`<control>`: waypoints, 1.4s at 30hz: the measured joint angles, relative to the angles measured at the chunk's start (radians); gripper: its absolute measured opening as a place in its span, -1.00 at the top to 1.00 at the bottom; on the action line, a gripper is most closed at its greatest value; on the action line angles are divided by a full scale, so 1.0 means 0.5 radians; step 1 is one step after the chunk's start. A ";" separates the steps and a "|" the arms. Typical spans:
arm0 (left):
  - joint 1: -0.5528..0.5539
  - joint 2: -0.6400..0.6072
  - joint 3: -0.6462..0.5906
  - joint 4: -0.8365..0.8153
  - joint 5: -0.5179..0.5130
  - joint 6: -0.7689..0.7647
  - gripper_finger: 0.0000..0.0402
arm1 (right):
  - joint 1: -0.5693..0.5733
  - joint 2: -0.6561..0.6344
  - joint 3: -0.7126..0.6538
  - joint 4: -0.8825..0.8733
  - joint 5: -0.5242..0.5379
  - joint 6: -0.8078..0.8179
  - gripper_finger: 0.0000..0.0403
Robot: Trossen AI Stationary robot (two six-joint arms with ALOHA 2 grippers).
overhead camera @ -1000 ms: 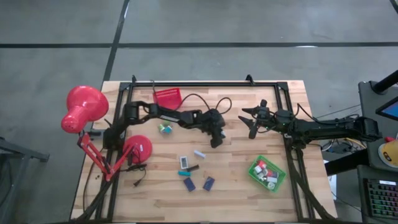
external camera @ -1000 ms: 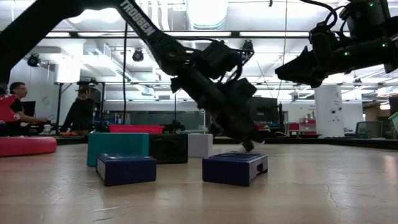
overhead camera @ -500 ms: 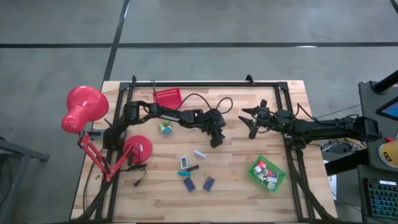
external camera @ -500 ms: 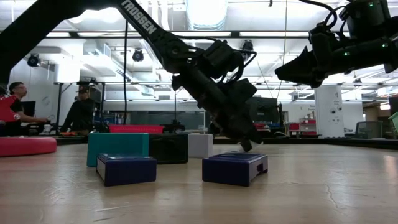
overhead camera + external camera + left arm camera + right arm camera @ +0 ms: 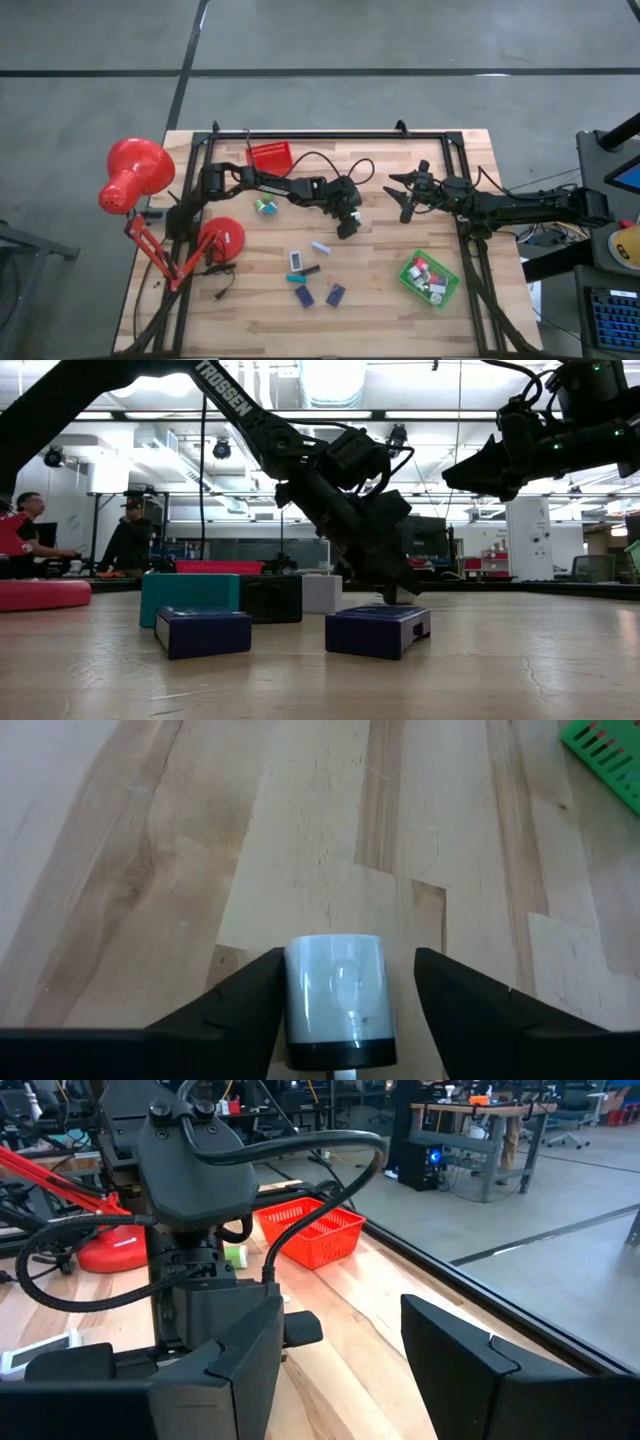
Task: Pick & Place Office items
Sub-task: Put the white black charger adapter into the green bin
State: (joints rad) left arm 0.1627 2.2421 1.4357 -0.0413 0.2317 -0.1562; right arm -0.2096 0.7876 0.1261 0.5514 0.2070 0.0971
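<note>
Sorting is part done: my green tray (image 5: 429,279) holds several items; six lie mid-worktop. Left claw (image 5: 345,982) brackets a white block (image 5: 334,992), jaws apart; right claw (image 5: 404,196) idles half-open.

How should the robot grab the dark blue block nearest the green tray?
Pinch that dark blue block across its longer sides, coming straight down from above. It lies flat and low on the table, with free room beside it.
</note>
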 joint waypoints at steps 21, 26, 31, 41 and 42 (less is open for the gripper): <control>0.018 -0.125 -0.005 0.076 -0.087 0.203 -0.15 | 0.000 0.000 0.000 0.003 0.000 0.000 0.01; 0.065 -0.149 -0.005 0.095 0.033 0.286 -0.16 | -0.001 0.000 0.000 0.006 0.001 0.000 0.01; 0.097 -0.161 -0.005 0.096 0.066 0.423 -0.16 | -0.001 0.000 0.000 0.007 0.000 0.000 0.01; 0.178 -0.356 -0.305 0.400 0.257 0.558 -0.15 | -0.001 0.000 0.000 0.007 0.001 0.000 0.01; 0.183 -0.396 -0.381 0.504 0.258 0.558 -0.15 | -0.001 0.000 0.000 0.004 0.000 0.000 0.01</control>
State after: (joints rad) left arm 0.2543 2.0443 1.2450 0.2107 0.3605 0.1226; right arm -0.2099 0.7875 0.1261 0.5536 0.2070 0.0970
